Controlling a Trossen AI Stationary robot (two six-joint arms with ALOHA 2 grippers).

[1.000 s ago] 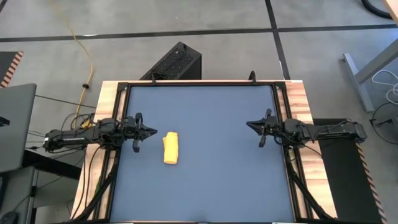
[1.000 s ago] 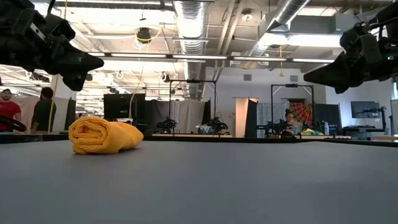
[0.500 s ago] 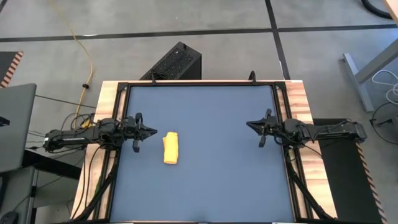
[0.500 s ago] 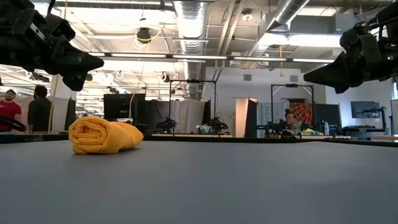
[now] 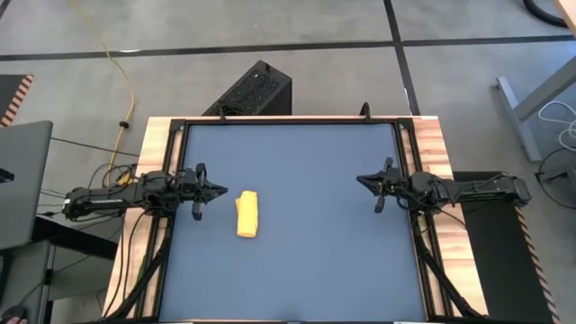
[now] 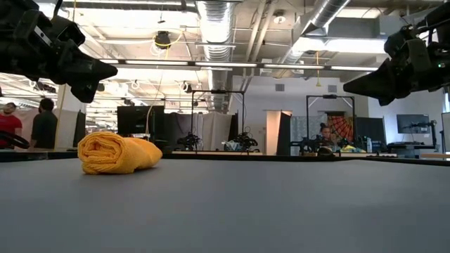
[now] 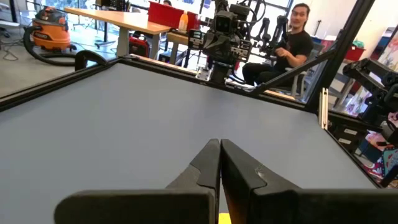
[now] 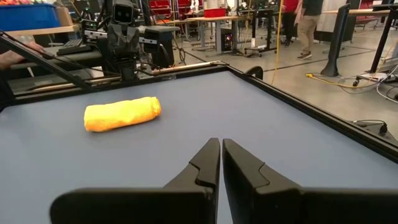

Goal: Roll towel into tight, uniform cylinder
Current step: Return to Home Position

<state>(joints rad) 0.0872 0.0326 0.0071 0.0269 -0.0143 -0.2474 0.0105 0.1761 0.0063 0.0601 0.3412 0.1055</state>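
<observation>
One towel (image 5: pixel 247 214): rolled, lying free on the worktop's (image 5: pixel 306 153) left part
Handling: likely soft, light, springy; best pinched across the roll's middle
Left pincer (image 5: pixel 221 190): closed, empty, just beside it
Right pincer (image 5: pixel 361 180): closed, empty, well apart

Dark blue tabletop (image 5: pixel 315 198), black vented box (image 5: pixel 256 90) on the floor beyond it, yellow cable (image 5: pixel 117 67), orange shop vacuum (image 7: pixel 45 28), 1 seated person (image 7: pixel 292 48).

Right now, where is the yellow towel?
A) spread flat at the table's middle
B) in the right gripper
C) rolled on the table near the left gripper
C: the towel lies rolled on the table by the left gripper; the right gripper, shut, is far across.
</observation>
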